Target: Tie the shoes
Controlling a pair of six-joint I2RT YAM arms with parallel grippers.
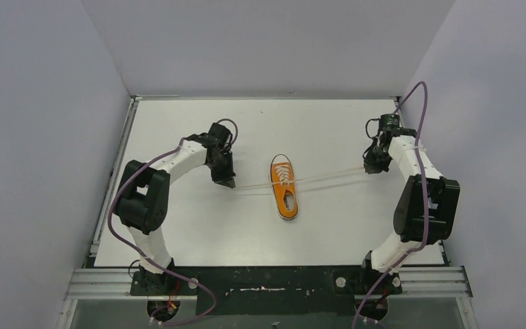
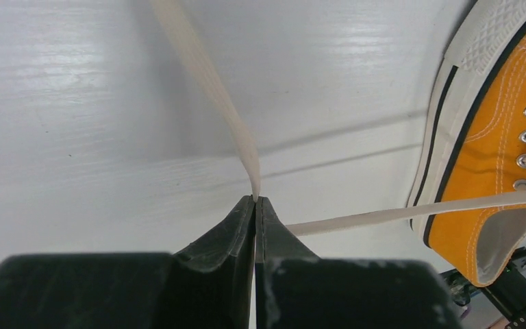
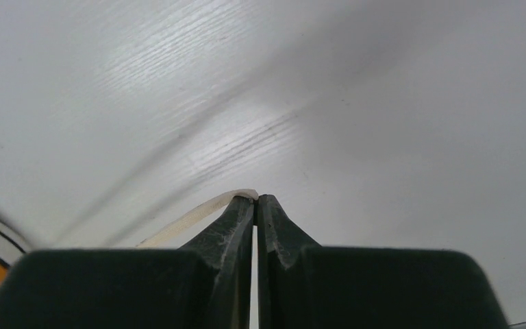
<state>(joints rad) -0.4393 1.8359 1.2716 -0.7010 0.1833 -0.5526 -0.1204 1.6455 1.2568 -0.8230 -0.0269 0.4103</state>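
Observation:
The orange sneaker (image 1: 284, 187) with white sole and toe cap lies in the middle of the table, toe pointing away. Its white laces stretch taut to both sides. My left gripper (image 1: 227, 182) is left of the shoe, shut on a lace (image 2: 212, 96) at its tips (image 2: 255, 199); a second lace run (image 2: 411, 211) goes from the shoe's eyelets past the fingers. The shoe's side shows in the left wrist view (image 2: 493, 130). My right gripper (image 1: 372, 166) is far right of the shoe, shut on the other lace end (image 3: 192, 219) at its tips (image 3: 255, 197).
The white table (image 1: 178, 226) is walled on the left, back and right. A metal rail (image 1: 267, 281) runs along the near edge by the arm bases. Purple cables (image 1: 421, 116) loop off both arms.

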